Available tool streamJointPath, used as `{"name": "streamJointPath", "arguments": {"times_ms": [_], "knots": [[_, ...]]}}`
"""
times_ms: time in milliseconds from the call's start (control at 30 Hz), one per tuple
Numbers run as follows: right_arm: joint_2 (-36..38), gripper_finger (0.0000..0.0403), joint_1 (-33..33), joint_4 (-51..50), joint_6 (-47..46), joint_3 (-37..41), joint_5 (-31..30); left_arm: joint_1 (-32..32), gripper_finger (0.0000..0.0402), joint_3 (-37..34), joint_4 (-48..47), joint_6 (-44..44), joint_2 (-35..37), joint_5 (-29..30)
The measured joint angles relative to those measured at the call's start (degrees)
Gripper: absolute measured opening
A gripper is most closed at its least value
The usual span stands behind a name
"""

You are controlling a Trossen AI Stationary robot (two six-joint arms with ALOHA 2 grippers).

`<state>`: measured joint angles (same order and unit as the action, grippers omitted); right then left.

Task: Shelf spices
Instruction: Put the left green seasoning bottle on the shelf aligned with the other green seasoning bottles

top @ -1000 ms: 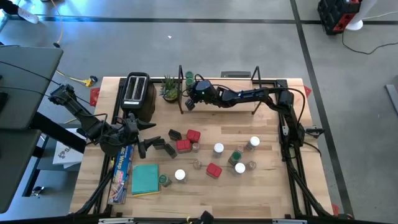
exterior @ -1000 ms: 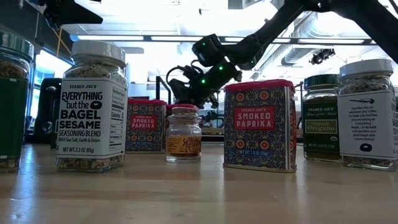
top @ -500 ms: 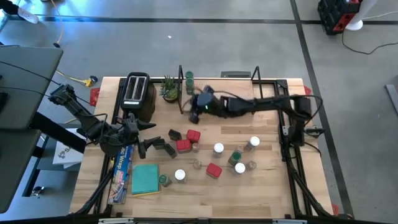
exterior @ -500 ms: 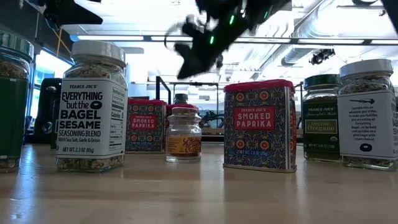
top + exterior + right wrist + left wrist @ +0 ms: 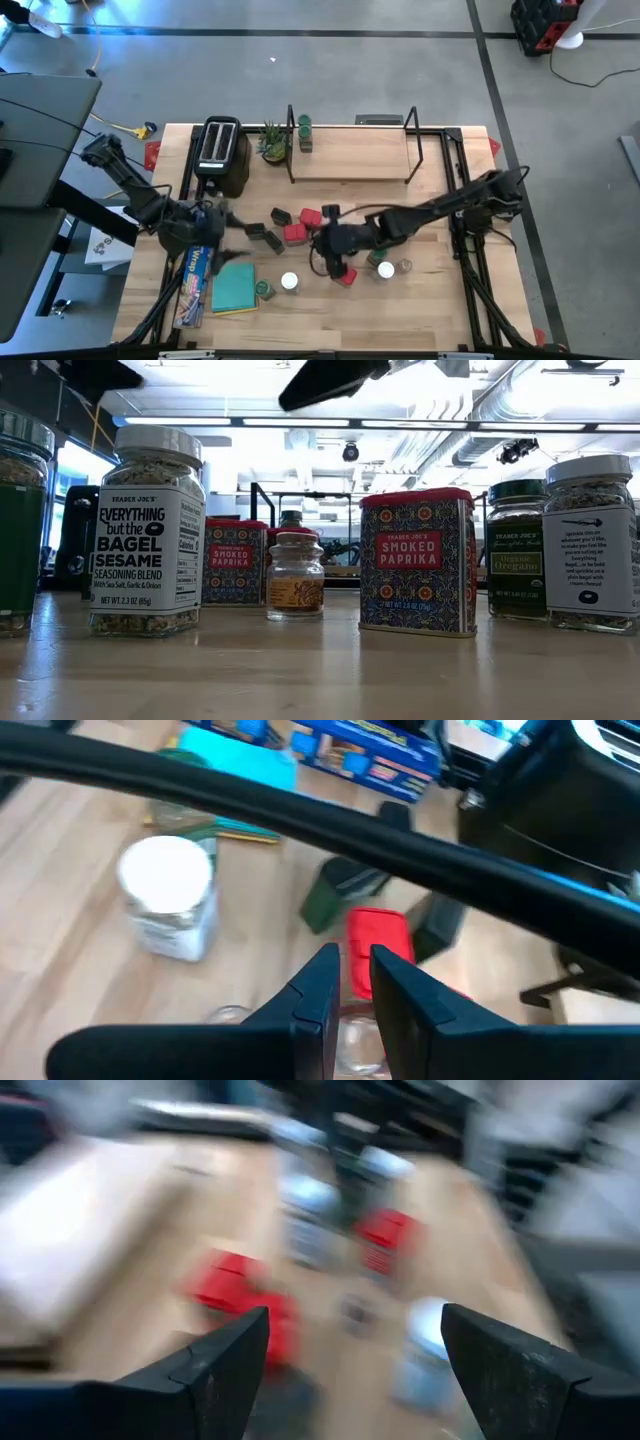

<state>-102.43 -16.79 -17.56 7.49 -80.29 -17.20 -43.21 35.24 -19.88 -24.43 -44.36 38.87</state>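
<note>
i see the shelf (image 5: 350, 160) as a pale wood plank on thin black frame ends at the far edge of the table (image 5: 440, 310), with two green-lidded jars (image 5: 304, 131) standing at its end nearest the potted plant (image 5: 272, 144); the rest of the plank is bare. the other spices sit on the table in front of the shelf: red tins (image 5: 311, 217), dark rectangular tins (image 5: 265, 234), white-lidded jars (image 5: 289, 282) and tiny clear jars (image 5: 404, 266), loosely scattered with gaps between them. from table height the smoked paprika tin (image 5: 417, 560) shows a patterned blue face and a red lid, the bagel seasoning jar (image 5: 147, 532) is clear glass with a silvery lid and a white label, and a tiny clear jar with a red cap (image 5: 295, 575) stands between them. my right gripper (image 5: 328, 243) hangs over the middle of the scatter in front of the shelf, just beside the red tins, its fingers (image 5: 318, 995) drawn narrow with nothing between them; under them lies a red tin (image 5: 380, 937) and off to one side a white-lidded jar (image 5: 168, 898). my left gripper (image 5: 222, 226) is out in front of the black toaster (image 5: 221, 152), near the dark tins, fingers (image 5: 215, 1370) spread wide and empty. the teal pad (image 5: 233, 287) and a blue box (image 5: 196, 278) lie by the table's edge on the toaster's side.
</note>
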Motion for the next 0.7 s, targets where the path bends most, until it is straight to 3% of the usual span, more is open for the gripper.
{"name": "streamJointPath", "arguments": {"times_ms": [67,167,367,533,700], "knots": [[0.19,0.0053,-1.2,-0.59,-1.87,0.0,-1.67,-1.11,0.0291,0.0,0.1,-0.88,-0.33,-6.8],[0.76,0.0059,-2.03,-1.23,-6.71,0.0,-2.14,-3.6,0.0291,0.0,-0.27,-3.15,-2.04,-10.75],[1.91,0.0106,-1.98,-4.24,-13.57,0.0,-1.91,-7.4,0.0291,0.0,-1.83,-1.79,-9.81,-14.69],[2.1,0.0145,-2.0,-4.69,-13.74,0.0,-1.88,-7.21,0.0291,0.0,-1.2,-4.29,-16.62,-15.77],[2.11,0.0162,-2.02,-4.68,-13.52,0.0,-1.27,-5.72,0.0291,0.0,5.62,-3.96,-21.58,-16.14]]}}
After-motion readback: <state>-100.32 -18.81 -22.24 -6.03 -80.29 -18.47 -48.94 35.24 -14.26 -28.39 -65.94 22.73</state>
